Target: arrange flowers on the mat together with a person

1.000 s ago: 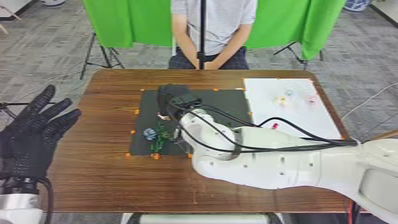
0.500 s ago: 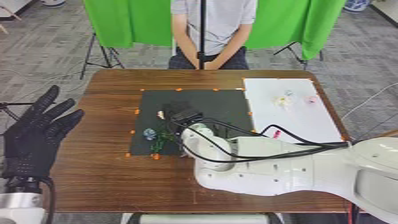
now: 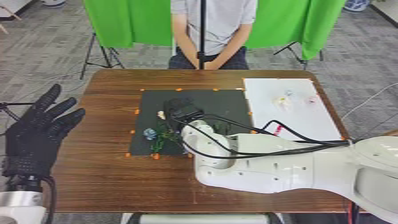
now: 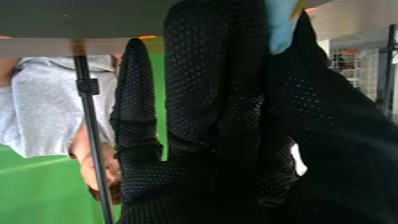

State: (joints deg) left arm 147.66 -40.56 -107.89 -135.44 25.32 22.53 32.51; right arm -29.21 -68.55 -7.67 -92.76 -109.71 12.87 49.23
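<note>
Well, left hand (image 3: 37, 142) spread at frame left; mid-frame over the black mat (image 3: 229, 102), whether right hand (image 3: 182, 107) grips the pale-blue thing (image 4: 281, 27), I can't tell.

White rounded right arm (image 3: 244, 172), small dark screws (image 3: 276, 180), looping black cables (image 3: 233, 157); pale-dotted black glove (image 4: 195, 75).

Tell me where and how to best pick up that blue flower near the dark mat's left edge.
Probably by the slender green stem running toward the near edge beside the blue flower, pinched from above on the near side: the bloom is bunched, and the right hand is beyond it.
</note>
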